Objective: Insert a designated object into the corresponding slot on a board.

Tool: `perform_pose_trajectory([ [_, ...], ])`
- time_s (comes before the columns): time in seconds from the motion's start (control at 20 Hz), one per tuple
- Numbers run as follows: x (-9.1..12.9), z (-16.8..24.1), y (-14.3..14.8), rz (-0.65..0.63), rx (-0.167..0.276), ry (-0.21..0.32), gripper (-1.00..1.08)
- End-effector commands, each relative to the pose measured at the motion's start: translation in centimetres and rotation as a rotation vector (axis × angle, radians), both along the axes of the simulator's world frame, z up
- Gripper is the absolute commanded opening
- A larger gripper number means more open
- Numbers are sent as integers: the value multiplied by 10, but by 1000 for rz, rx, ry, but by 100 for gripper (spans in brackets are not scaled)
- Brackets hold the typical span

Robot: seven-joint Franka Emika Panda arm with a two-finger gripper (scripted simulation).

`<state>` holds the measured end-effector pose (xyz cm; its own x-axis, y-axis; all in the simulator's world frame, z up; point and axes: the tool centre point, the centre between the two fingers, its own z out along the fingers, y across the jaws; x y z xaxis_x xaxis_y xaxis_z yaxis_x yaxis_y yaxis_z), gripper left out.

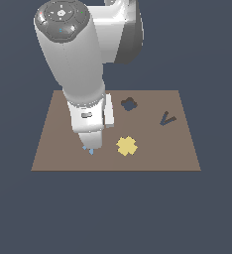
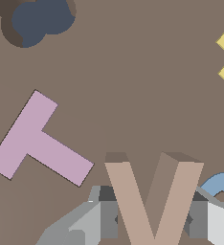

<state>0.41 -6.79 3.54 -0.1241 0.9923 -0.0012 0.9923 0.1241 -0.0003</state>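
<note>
In the exterior view the arm hides the fingers (image 1: 89, 148) low over the brown board (image 1: 53, 149); the V slot (image 1: 166, 118) lies well apart, toward that view's right. In the wrist view, the fingers clamp the peach V piece (image 2: 152, 201), its tip cut off; the pink T (image 2: 37, 141) lies near.

The board (image 1: 152, 149) looks matt and smooth, the arm (image 1: 73, 59) has a glossy plastic-like shell, and the V piece (image 2: 152, 201) is matt, without texture.
</note>
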Motion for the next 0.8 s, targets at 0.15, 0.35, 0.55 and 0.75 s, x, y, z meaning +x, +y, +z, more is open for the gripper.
perform_pose_trajectory([
  [0.15,11,2,93,239,0,-1,-100],
  [0.35,5,3,158,407,0,-1,-100],
  [0.55,-8,4,208,540,0,0,-100],
  [0.75,-20,5,237,621,0,0,-100],
])
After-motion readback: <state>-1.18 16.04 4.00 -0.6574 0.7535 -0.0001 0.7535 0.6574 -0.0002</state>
